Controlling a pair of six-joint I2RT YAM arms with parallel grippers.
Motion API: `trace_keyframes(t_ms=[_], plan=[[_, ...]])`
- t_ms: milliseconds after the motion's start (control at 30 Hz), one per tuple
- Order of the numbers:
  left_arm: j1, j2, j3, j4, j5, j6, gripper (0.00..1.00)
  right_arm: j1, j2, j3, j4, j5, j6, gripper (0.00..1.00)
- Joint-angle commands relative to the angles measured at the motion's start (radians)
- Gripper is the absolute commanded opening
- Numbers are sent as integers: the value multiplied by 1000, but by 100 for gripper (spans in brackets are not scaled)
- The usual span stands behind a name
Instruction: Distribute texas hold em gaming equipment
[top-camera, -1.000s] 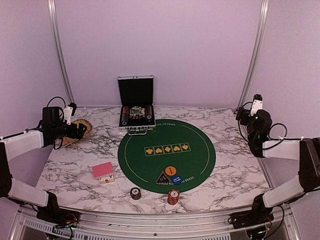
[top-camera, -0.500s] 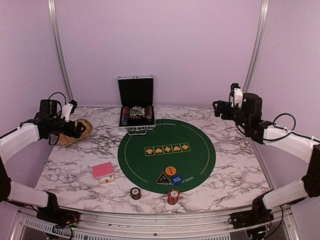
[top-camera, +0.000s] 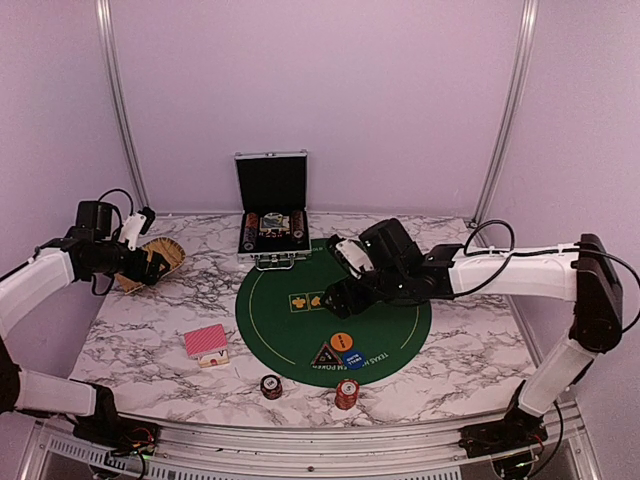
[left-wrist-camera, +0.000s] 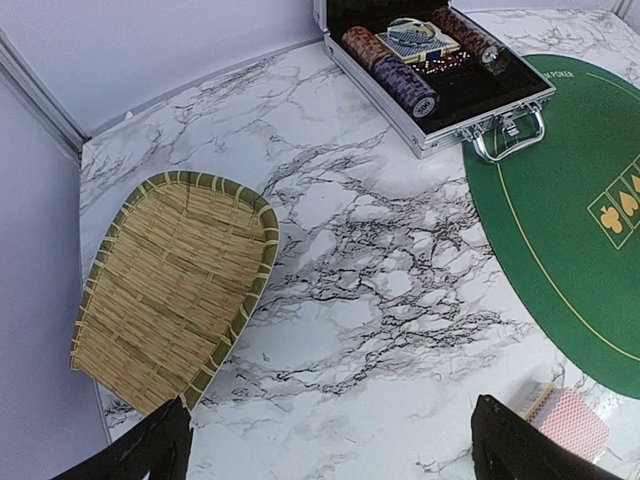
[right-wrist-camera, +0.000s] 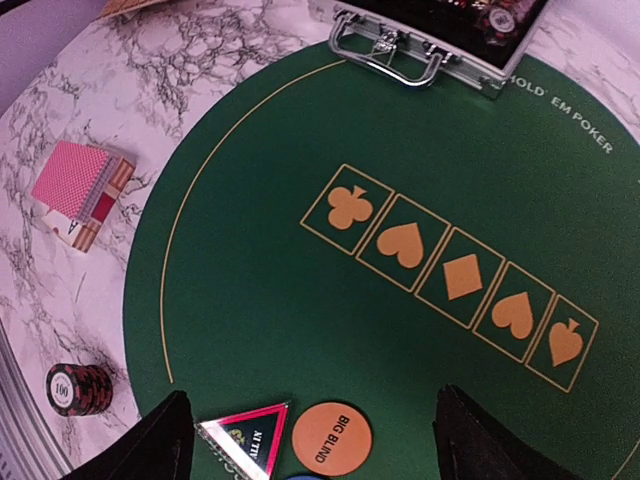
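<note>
Swung in from right, over round green felt mat (right-wrist-camera: 250, 270): right gripper (right-wrist-camera: 310, 405), fingers spread, empty. Left gripper (left-wrist-camera: 330, 415) spread. Flat orange marker disc (right-wrist-camera: 331, 437) on mat's near edge: likely light, stiff; pinch across rim.

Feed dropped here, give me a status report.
Left gripper open, empty, by woven tan tray. Right gripper open over orange round marker disc, green mat. Nothing blocking.

The table (top-camera: 470, 350) had a white marble-patterned top with grey veins, and it stood in a booth of plain lilac walls (top-camera: 320, 90) under soft, even light. Two silver metal posts (top-camera: 120, 110) rose at the back corners. A metal rail (top-camera: 300, 432) ran along the table's near edge.
</note>
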Motion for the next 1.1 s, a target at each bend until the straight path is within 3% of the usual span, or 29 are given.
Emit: trace_keyframes(t_ms=[0,467,1067], plan=[[5,-19,36,-42,25,11,99,81,68,76,-141,-42,15,79],[5,-27,46,-48,49,11,99,175,135,75,-249,-74,51,63],[5,-24,60,-48,79,0,99,175,179,30,-271,-64,28,62]])
